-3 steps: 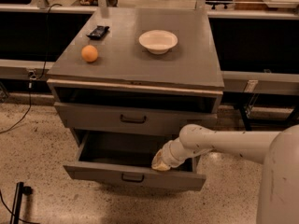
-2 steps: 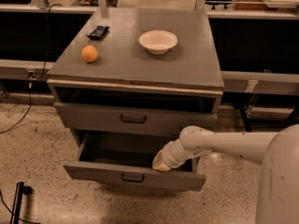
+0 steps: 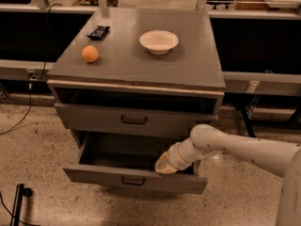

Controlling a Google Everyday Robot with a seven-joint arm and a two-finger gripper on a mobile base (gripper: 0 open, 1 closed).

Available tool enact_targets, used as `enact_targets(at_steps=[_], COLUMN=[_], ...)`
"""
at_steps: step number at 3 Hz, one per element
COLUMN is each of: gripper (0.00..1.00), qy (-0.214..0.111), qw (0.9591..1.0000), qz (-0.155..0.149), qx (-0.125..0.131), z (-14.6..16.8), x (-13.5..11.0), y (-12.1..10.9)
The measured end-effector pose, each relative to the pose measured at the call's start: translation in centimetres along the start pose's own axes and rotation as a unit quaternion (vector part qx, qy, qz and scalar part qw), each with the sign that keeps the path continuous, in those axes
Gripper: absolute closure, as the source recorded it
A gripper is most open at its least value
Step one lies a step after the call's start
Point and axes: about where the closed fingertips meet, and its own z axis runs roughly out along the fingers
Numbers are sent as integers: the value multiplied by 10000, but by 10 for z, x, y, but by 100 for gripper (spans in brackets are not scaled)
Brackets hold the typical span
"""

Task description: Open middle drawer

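The middle drawer [image 3: 94,175] is the wide, shallow grey one, pulled well out of the cabinet, with a small dark bar handle [image 3: 133,180] at the centre of its front. Its dark inside shows nothing in it. My white arm comes in from the right, and my gripper [image 3: 164,165] dips into the drawer's front right part, just behind the front panel and right of the handle. Above it is another grey drawer [image 3: 84,119] with a wider handle, with a dark gap above its front.
On the grey cabinet top [image 3: 188,69] sit an orange [image 3: 90,53], a white bowl [image 3: 159,41] and a small dark object [image 3: 98,31]. Dark benches run behind on both sides. A cable [image 3: 19,119] and a black stand [image 3: 18,199] are on the speckled floor at left.
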Motion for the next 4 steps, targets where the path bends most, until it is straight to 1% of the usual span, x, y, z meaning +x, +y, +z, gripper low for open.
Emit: enact_targets(at_steps=[1,2,3,4], gripper=[100,100,100,100], qy=[-243,-214,-33,-33], qw=[9992,9987,9992,9992], qz=[-127,-179,-232,-232], qx=[-286,-416,-317,-317], z=[-17,-23,-12,-12], x=[-13,-19,-26,-26], y=[17,27,29,29])
